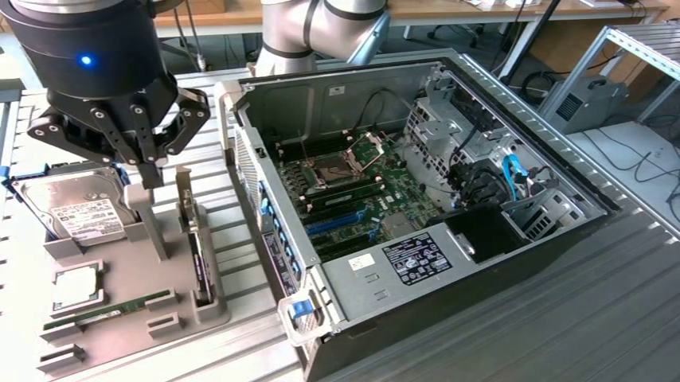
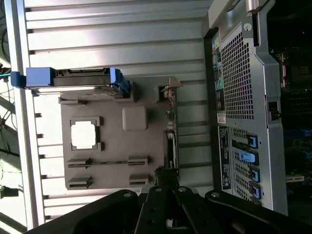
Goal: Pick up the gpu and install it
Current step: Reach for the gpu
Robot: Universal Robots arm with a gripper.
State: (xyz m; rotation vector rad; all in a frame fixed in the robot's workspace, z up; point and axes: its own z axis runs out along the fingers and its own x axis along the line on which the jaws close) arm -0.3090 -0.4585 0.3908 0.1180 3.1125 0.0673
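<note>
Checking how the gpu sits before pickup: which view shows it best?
The exterior view: the gpu stands on edge in a slot of the gray tray, with its silver bracket and dark side visible. The wrist view looks down on its thin top edge.

You have before you one open computer case, one grey holder tray, one hard drive, one gpu, one memory stick, one square processor chip, one robot arm.

Bright daylight, blown-out glare on slatted table, deep shadow inside computer case.
</note>
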